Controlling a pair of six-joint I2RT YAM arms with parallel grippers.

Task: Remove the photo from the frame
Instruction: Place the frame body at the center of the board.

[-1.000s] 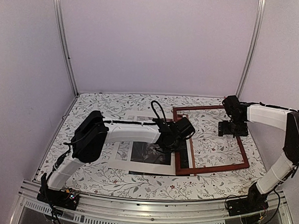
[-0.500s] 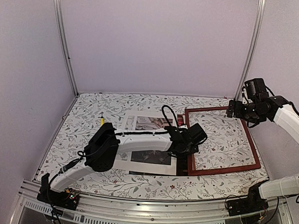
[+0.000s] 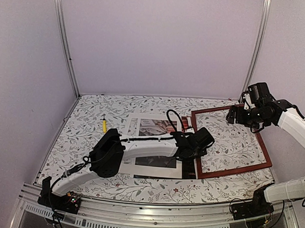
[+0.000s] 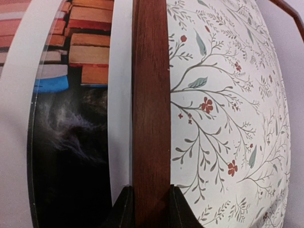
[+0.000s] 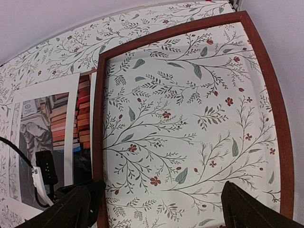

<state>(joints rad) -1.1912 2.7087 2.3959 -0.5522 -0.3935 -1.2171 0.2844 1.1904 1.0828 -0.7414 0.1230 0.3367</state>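
Frame [image 4: 151, 95] dragged right — left pincer [image 4: 151, 209] clamps its left rail, photo [image 3: 154, 126] alongside.

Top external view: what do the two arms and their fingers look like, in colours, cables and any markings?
The left arm and right arm both have white shells, black joint housings and black bases. A black cable loops above the left wrist. The left gripper and right gripper are black, with dark wedge-shaped fingers. No markings are legible.
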